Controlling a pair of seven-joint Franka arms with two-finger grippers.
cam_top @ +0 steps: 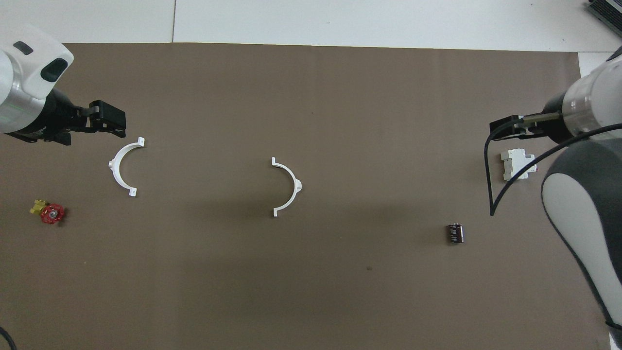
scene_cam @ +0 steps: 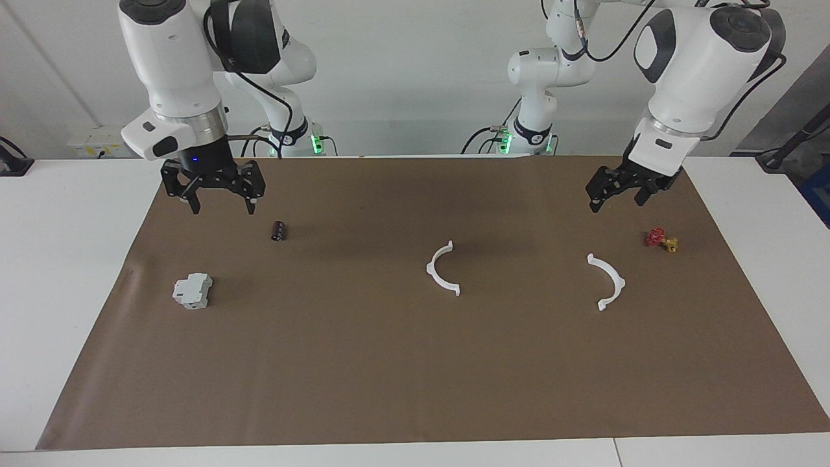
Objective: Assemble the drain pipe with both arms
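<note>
I see both arms raised off the bench (scene_cam: 78, 272), neither carrying anything. My right gripper (scene_cam: 220, 206) hangs over the brown mat (scene_cam: 415, 363) at the right arm's end, its jaws spread wide and empty, above the spot between the small dark cylinder (scene_cam: 279, 231) and the mat's edge. My left gripper (scene_cam: 619, 198) hangs over the left arm's end, jaws also spread and empty. The drain pipe lies flat in two separate pieces: one half-ring (scene_cam: 443, 268) near the mat's middle, the other half-ring (scene_cam: 607, 281) well apart from it toward the left arm's end, near the red-and-yellow valve (scene_cam: 661, 240). A grey-white block (scene_cam: 192, 290) sits toward the right arm's end.
</note>
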